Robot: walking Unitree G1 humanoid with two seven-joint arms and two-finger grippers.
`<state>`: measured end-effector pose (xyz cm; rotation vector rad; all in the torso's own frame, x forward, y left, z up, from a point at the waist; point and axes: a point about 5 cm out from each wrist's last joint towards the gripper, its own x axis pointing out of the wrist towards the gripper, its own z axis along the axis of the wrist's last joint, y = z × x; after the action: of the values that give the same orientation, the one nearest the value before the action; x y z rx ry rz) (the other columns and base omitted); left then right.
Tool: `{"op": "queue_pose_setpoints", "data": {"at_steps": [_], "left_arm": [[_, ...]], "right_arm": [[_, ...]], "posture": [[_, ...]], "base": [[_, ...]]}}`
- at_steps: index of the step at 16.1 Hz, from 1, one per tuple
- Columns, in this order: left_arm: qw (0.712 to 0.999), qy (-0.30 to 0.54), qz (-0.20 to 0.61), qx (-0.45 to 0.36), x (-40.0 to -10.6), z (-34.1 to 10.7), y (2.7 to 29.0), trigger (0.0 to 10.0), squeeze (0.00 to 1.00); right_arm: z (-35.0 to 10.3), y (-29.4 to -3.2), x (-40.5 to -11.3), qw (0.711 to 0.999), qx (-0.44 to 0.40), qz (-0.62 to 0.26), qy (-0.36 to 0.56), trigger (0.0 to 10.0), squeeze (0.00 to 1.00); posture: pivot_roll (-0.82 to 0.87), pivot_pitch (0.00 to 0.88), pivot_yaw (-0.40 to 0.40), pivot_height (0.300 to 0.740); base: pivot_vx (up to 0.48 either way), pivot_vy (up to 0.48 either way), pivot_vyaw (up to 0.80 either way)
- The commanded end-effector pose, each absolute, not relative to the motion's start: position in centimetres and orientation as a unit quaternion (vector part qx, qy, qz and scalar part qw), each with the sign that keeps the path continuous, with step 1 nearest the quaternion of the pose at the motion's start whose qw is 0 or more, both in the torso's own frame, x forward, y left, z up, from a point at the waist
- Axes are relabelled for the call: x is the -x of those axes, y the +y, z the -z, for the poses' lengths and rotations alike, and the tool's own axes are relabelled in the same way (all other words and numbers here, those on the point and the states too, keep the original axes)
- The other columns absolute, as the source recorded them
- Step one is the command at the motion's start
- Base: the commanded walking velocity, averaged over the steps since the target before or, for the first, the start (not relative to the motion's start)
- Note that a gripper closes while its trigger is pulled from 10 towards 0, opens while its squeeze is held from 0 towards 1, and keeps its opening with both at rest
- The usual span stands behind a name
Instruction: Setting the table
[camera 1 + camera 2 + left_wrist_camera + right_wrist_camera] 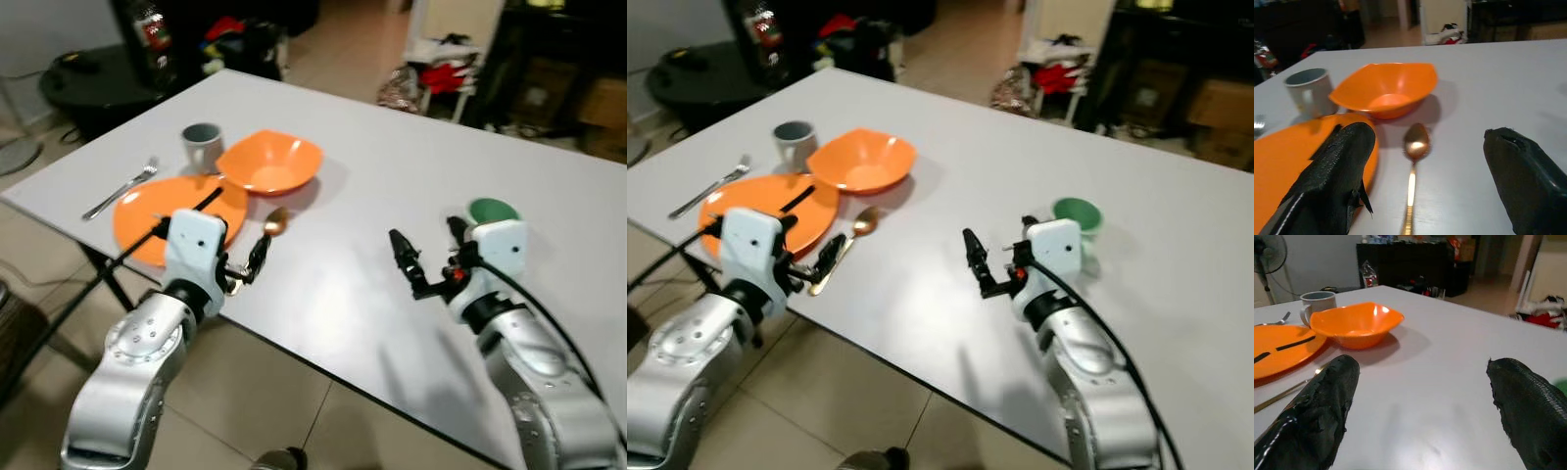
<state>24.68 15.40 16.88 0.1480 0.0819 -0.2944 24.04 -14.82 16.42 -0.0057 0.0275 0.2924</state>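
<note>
An orange plate [147,220] lies near the white table's [411,166] front-left corner, with a thin black stick [201,204] across it. Beside the plate stand an orange bowl [270,164] and a grey mug [202,145]; a fork [120,188] lies left of the plate. A copper spoon [275,221] lies right of the plate, bowl end pointing away from me. My left gripper [253,259] is open well above the spoon's handle [1410,196], one finger on each side. My right gripper [428,245] hovers open over bare table, left of a green cup [493,210].
The table's front edge runs diagonally just under both arms, with tiled floor [255,392] below. A dark round side table [93,78] stands at the back left. Clothes and clutter [441,59] lie on the floor beyond the table's far side.
</note>
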Motion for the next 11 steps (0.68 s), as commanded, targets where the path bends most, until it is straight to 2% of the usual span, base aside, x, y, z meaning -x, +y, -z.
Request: {"op": "queue_pose_setpoints", "data": {"at_steps": [1, 3, 5, 9, 11], "left_arm": [[0.988, 0.039, 0.126, -0.081, -24.7, -17.5, 16.3, 10.0, 0.00], [0.988, 0.037, 0.124, -0.084, -24.5, -18.0, 16.3, 10.0, 0.00], [0.987, 0.038, 0.129, -0.085, -24.7, -18.1, 16.2, 10.0, 0.00], [0.988, 0.034, 0.121, -0.088, -24.9, -18.8, 16.6, 10.0, 0.00], [0.992, 0.026, 0.095, -0.076, -25.5, -18.8, 17.2, 10.0, 0.00]], "right_arm": [[-17.6, -15.4, -23.8, 0.990, 0.002, -0.142, 0.005, 10.0, 1.00], [-18.4, -16.8, -23.9, 0.993, 0.009, -0.121, 0.006, 10.0, 1.00], [-18.5, -17.0, -24.1, 0.993, 0.000, -0.118, 0.009, 10.0, 1.00], [-18.5, -16.7, -24.0, 0.992, -0.016, -0.127, 0.007, 10.0, 1.00], [-19.0, -16.0, -24.2, 0.991, -0.057, -0.116, -0.028, 10.0, 1.00]], "posture": [[0.12, 0.000, -0.019, 0.740], [0.11, 0.000, -0.022, 0.740], [0.12, 0.000, -0.023, 0.740], [0.16, 0.000, -0.034, 0.740], [0.16, 0.000, 0.010, 0.740]], "base": [[0.000, 0.000, 0.80], [0.000, 0.000, 0.80], [0.000, 0.000, 0.80], [0.000, 0.000, 0.80], [0.000, 0.000, 0.80]]}}
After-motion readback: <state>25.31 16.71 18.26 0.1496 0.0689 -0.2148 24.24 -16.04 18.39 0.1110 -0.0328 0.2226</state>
